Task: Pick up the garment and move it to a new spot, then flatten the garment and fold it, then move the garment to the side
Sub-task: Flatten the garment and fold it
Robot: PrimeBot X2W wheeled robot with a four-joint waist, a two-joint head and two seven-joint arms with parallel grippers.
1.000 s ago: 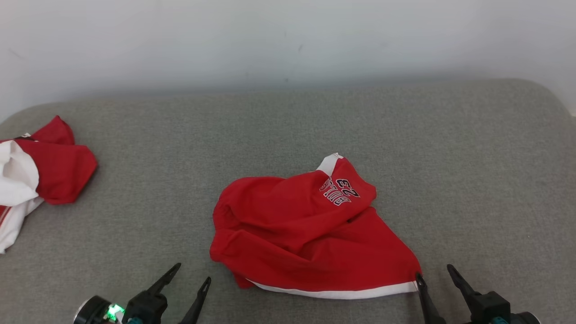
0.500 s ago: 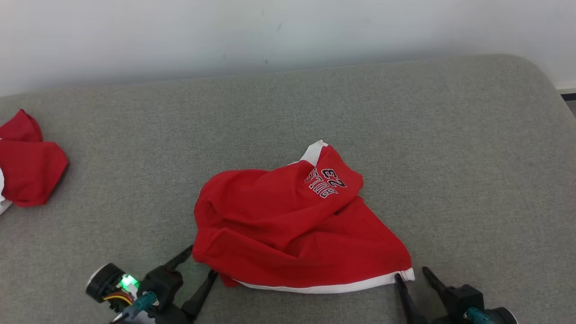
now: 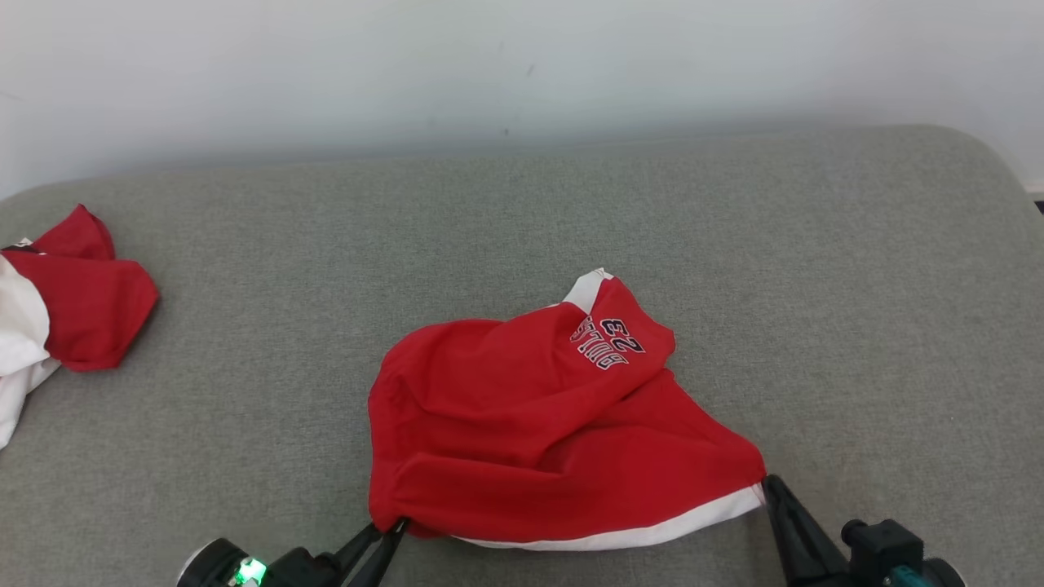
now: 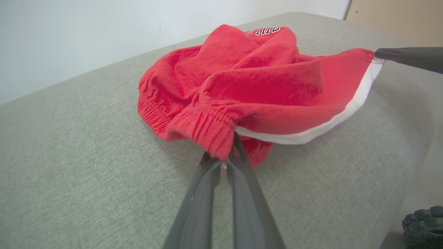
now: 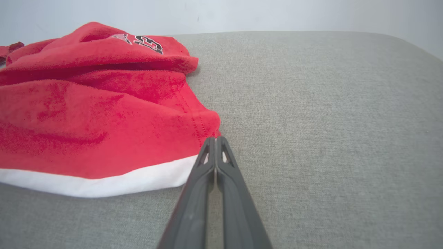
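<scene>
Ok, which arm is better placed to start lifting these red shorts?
Left. The left gripper is shut on the bunched waistband of the red shorts; the right gripper pinches only the tip of the white hem, likely weaker.

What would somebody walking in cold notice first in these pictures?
The bright red shorts lie crumpled in the middle of the grey cushion. The left gripper is pinched shut on their elastic waistband at the near left corner, and the right gripper is shut on the white-trimmed hem corner at the near right. A second red and white garment lies bunched at the cushion's left edge.
</scene>
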